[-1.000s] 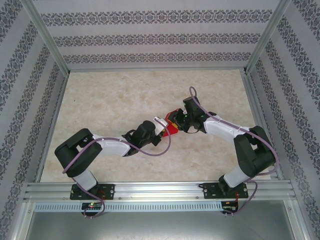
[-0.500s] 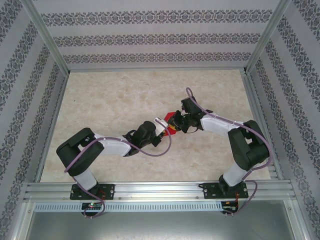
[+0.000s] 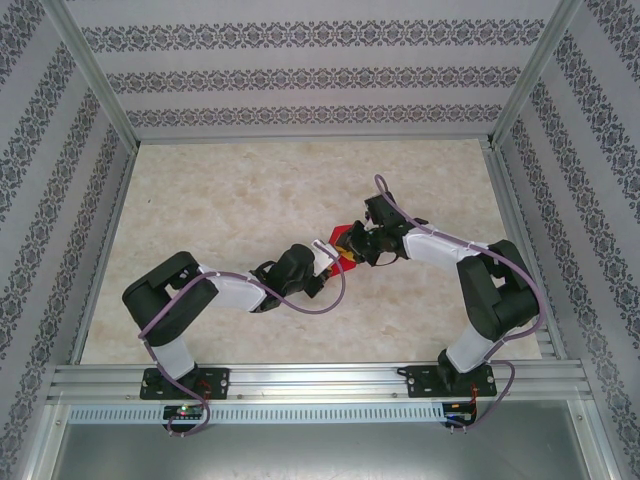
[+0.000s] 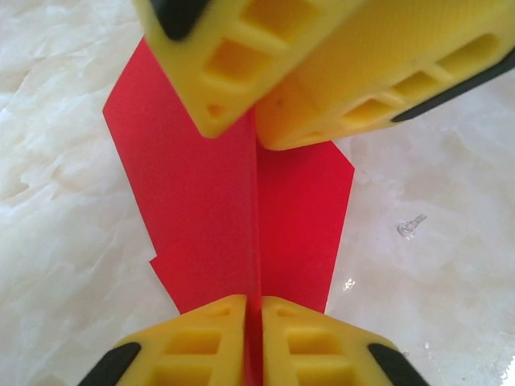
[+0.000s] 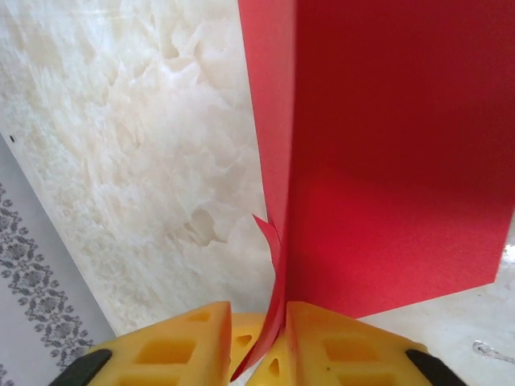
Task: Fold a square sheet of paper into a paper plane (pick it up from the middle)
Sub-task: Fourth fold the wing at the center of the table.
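Observation:
The square sheet of paper [image 3: 347, 262] is bright red and folded, with a raised centre crease, and it sits at mid-table between both grippers. In the left wrist view the paper [image 4: 201, 201] spreads flat on either side of that crease. My left gripper [image 4: 253, 301] is shut on the near end of the crease. The right gripper's yellow fingers [image 4: 233, 72] straddle the far end. In the right wrist view the paper [image 5: 386, 161] stands upright. My right gripper [image 5: 259, 310] has a narrow gap between its jaws. The sheet curves through that gap against one finger.
The marble-patterned tabletop [image 3: 230, 190] lies bare around the grippers. Patterned walls and an aluminium frame [image 3: 90, 90] enclose it on three sides. A metal rail [image 3: 320, 378] runs along the near edge.
The right arm drew its elbow in, and its gripper shifted slightly left. The left gripper edged right towards it. The red paper stayed between them.

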{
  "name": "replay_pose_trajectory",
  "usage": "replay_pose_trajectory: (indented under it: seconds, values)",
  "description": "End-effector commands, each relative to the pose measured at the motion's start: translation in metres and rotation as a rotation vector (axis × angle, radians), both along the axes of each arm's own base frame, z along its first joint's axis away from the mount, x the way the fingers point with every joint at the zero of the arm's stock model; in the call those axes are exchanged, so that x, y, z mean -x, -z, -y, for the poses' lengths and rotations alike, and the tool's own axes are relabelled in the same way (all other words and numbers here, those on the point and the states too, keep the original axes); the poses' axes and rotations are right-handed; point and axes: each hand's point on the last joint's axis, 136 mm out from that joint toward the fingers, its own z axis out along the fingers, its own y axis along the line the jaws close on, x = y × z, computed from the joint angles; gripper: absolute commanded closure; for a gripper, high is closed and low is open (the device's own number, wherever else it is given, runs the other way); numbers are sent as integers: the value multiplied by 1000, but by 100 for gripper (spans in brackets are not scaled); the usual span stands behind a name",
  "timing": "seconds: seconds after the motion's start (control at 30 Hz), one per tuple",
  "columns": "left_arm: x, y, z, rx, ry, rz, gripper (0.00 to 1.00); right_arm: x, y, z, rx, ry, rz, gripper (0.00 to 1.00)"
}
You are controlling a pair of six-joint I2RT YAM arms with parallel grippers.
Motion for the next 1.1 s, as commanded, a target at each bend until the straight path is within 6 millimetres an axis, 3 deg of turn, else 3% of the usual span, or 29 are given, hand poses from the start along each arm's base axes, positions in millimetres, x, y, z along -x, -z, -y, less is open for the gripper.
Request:
replay_pose_trajectory:
  seconds: [0.0,0.17,0.4,0.8,1.07]
  values:
    - [4,-6,18,56,35,-29,90,-8,-22,10,2,-14,91,62]
    - [14,5,24,93,19,-161,92,-7,-36,33,-2,-12,223,49]
    - [16,1,27,186,-56,-295,96,6,-30,47,-3,-47,289,49]
    - [11,-4,16,411,-213,-481,98,12,-5,26,-22,-194,319,58]
    - [7,-3,8,501,-263,-557,98,14,8,-1,-29,-295,295,62]
